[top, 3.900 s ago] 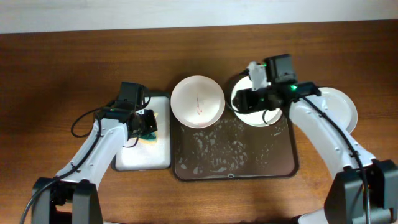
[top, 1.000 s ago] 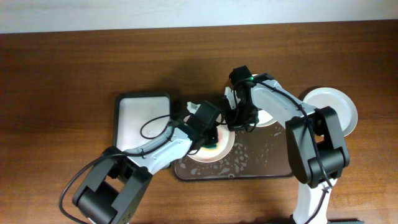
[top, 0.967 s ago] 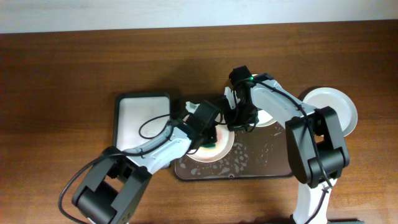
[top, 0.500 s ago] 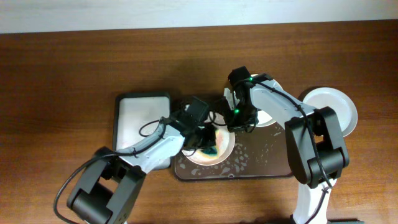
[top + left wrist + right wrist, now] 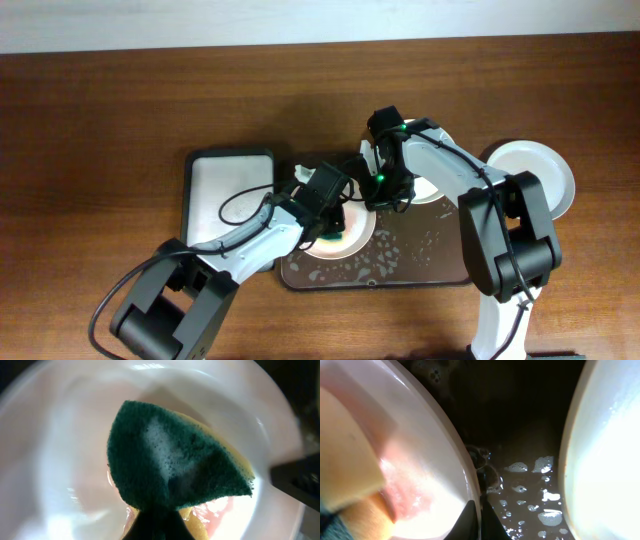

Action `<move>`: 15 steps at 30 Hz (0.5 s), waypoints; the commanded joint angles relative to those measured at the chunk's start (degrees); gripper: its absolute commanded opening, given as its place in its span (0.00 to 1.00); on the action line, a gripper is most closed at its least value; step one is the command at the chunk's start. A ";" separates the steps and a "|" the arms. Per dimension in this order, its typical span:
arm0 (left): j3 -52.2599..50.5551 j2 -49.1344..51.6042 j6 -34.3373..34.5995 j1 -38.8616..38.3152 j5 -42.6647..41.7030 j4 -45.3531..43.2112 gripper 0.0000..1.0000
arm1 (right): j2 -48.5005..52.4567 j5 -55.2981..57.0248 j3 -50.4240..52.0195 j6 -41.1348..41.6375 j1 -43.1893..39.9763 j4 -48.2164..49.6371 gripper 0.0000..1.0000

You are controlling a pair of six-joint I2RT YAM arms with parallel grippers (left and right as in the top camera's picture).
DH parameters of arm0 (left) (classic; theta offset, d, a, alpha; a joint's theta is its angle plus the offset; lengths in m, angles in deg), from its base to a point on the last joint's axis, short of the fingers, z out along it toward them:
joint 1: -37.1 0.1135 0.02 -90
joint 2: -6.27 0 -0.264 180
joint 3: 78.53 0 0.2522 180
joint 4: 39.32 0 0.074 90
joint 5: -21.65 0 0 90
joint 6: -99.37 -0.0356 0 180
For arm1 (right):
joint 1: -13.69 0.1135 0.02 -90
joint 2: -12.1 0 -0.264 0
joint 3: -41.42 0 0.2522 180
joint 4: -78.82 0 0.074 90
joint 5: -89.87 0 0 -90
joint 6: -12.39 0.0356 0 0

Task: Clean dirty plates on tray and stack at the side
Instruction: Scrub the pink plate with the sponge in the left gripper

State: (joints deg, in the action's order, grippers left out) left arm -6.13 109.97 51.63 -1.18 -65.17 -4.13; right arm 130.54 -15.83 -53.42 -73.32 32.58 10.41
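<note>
Brown wooden table [image 5: 100, 120] fills the overhead view, with a pale strip along the top edge. The tray [image 5: 420, 255], dark and foam-flecked, lies at lower centre with its long axis running left to right. A smaller white tray [image 5: 230, 190] sits just beside its left end, long axis running top to bottom. The soiled plate [image 5: 358, 238] rests face up in the left part of the tray, near the upper left corner. Being round, it has no long axis. The left gripper [image 5: 337, 222] reaches in from the lower left, its fingers clamped together on the sponge [image 5: 340, 232]. In the left wrist view the sponge [image 5: 170, 460] widens from the gripper [image 5: 155, 522] toward the upper right, green scouring face up and lathered, yellow body beneath, lying on the soiled plate [image 5: 60, 460] amid a pinkish film. The right gripper [image 5: 372, 195] comes in from the right; in its wrist view the gripper [image 5: 480, 520] is pinched shut on the right rim of the soiled plate [image 5: 420, 460]. The second plate [image 5: 610, 460] stands apart across a strip of wet tray [image 5: 520, 460]. Overhead, the second plate [image 5: 430, 190] sits at the tray's upper edge, mostly hidden by the right arm. The third plate [image 5: 550, 170] lies on the wood off the tray's upper right corner. Open room is the tray's lower right floor and the bare wood at left and lower right.
</note>
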 commanded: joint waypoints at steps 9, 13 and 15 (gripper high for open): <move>-0.59 -17.03 -9.70 4.44 2.84 8.74 0.00 | -0.09 2.25 1.05 -0.17 0.22 -0.57 0.08; -0.61 -21.66 -12.28 10.60 2.82 13.09 0.00 | -0.07 2.25 1.05 -0.17 0.24 -0.59 0.26; -0.63 -21.05 -12.44 14.03 2.60 14.95 0.00 | 0.00 2.23 1.05 -0.20 0.24 -0.63 0.26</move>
State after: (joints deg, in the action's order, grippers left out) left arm -6.79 88.20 41.86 7.69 -62.52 8.66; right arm 130.54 -15.24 -53.11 -73.34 32.58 9.79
